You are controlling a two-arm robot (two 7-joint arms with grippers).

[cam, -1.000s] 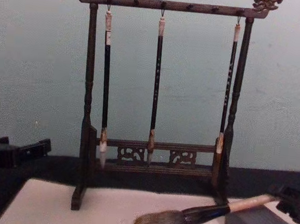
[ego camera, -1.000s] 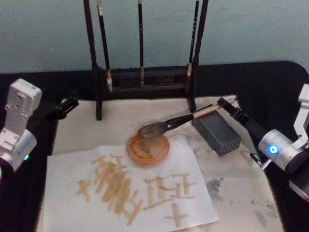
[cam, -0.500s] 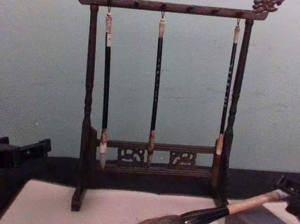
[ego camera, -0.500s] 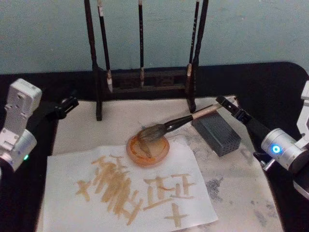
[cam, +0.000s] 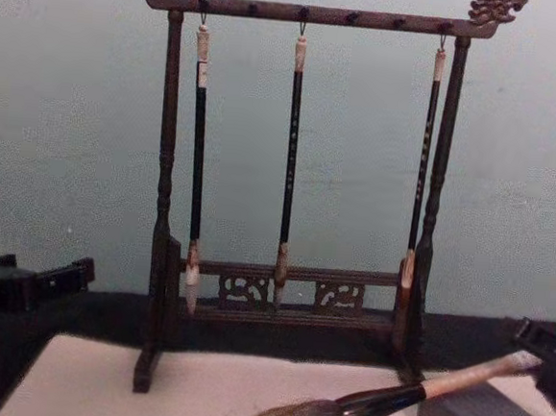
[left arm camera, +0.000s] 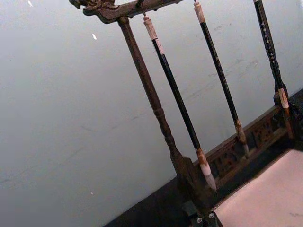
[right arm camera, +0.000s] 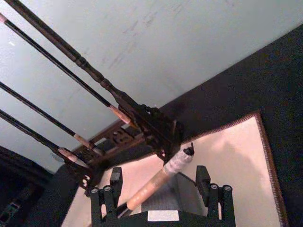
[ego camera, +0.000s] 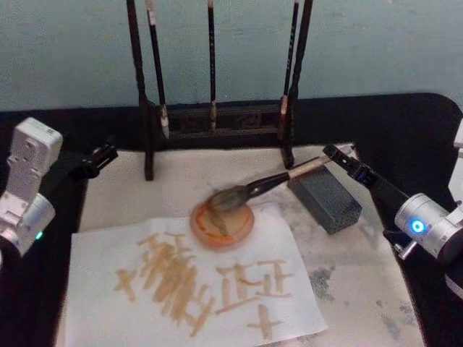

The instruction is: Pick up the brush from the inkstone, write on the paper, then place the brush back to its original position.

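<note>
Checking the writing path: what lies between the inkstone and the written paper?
Head view: the orange dish, with the brush bristles over it, between inkstone and paper.

The brush [ego camera: 269, 183] has a pale matt handle, glossy black ferrule and bushy hair. The inkstone [ego camera: 325, 199], right of centre, looks like rough matt grey stone. The paper [ego camera: 189, 282] is matt white, streaked with orange strokes. The rack [cam: 286, 286] is dark carved wood.

A dark wooden brush rack [cam: 280, 305] is stood near the far edge of a beige felt mat [ego camera: 362, 275], on a black table [ego camera: 405, 130]. Three slim black brushes [cam: 289, 161] are hung from its top bar. An orange dish [ego camera: 223, 224] is set mid-mat. A pale teal wall [cam: 70, 153] is seen behind.
</note>
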